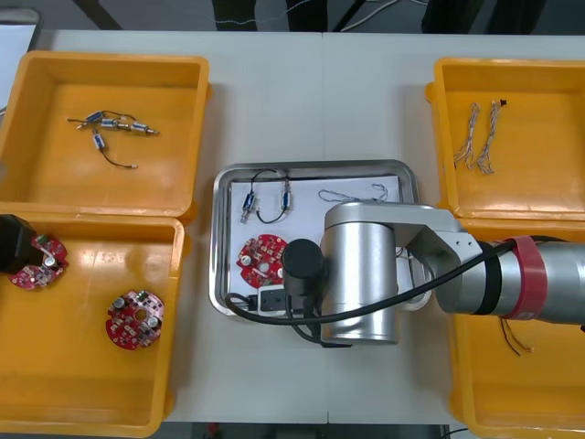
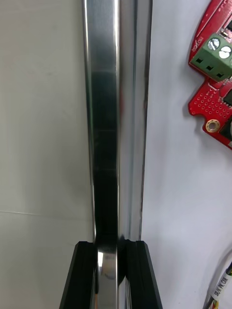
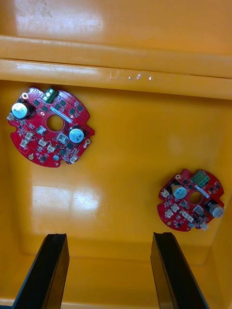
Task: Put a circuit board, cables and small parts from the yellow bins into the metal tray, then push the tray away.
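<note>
With round red circuit board (image 1: 261, 257), cables (image 1: 352, 194) and small metal parts (image 1: 247, 210) loaded, the right tool (image 2: 110, 246) clamps the shiny metal tray (image 2: 104, 120) by its near rim, the push judged outstanding, while the left tool (image 3: 108, 236) hangs wide over a yellow plastic bin (image 3: 116, 48).

The pale tabletop (image 1: 274, 82) has a thin seam (image 1: 322, 91) down its middle. Beyond its far edge lies a dark floor (image 1: 137, 14) crossed by light cords (image 1: 239, 20).
</note>
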